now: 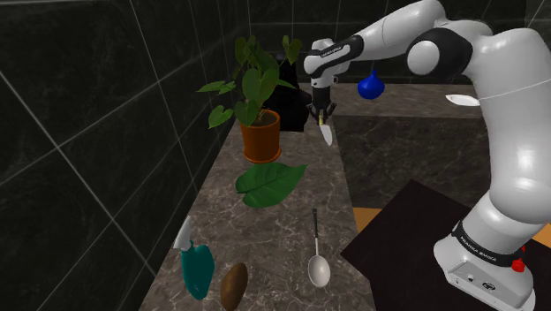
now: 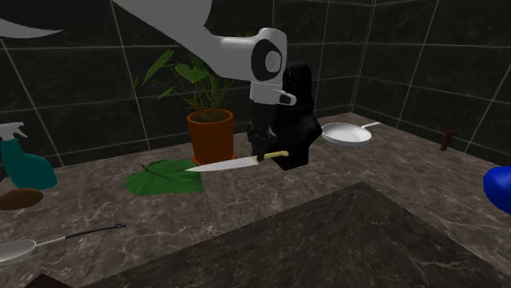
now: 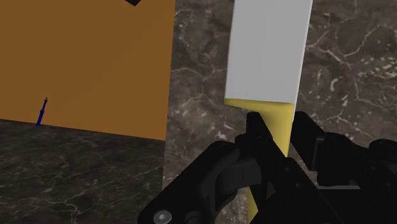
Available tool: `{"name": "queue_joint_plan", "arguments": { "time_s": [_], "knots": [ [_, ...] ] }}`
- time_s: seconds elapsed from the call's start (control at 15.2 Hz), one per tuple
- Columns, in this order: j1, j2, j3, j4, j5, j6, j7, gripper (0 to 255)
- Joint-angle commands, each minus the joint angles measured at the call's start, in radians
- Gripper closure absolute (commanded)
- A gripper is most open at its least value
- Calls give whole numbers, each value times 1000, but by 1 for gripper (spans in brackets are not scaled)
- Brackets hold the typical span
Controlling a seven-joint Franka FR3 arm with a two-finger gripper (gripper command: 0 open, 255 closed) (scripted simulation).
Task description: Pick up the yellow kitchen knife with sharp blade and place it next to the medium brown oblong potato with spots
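My gripper (image 1: 320, 111) is shut on the yellow handle of the kitchen knife (image 1: 327, 132), which hangs above the dark marble counter (image 1: 283, 221) beside the potted plant. In the second exterior view the knife (image 2: 232, 165) lies level in the air, its pale blade pointing to that view's left, held by the gripper (image 2: 266, 149). The wrist view has the blade (image 3: 267, 51) running away from the gripper (image 3: 280, 137), with the handle clasped between the fingers (image 3: 257, 135). The brown oblong potato (image 1: 233, 284) lies at the counter's near end; the potato (image 2: 18, 199) is at the second exterior view's far left.
A teal spray bottle (image 1: 196, 265) stands next to the potato, and a metal spoon (image 1: 318, 263) lies to the potato's right in the shoulder view. A potted plant (image 1: 260, 137) and a big green leaf (image 1: 269, 183) sit between knife and potato. A black object (image 2: 295, 123) and a white pan (image 2: 344, 133) stand behind.
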Motion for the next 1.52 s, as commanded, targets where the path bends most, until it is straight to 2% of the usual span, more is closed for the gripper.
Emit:
{"name": "queue_joint_plan", "arguments": {
  "time_s": [0.0,0.33,0.66,1.45],
  "knots": [
    [26,-79,4,-126,-2,48,24,255],
    [87,-227,22,-365,-4,142,92,255],
    [145,-351,49,-555,-3,213,169,255],
    [286,-577,153,-881,31,328,385,255]
  ]
}}
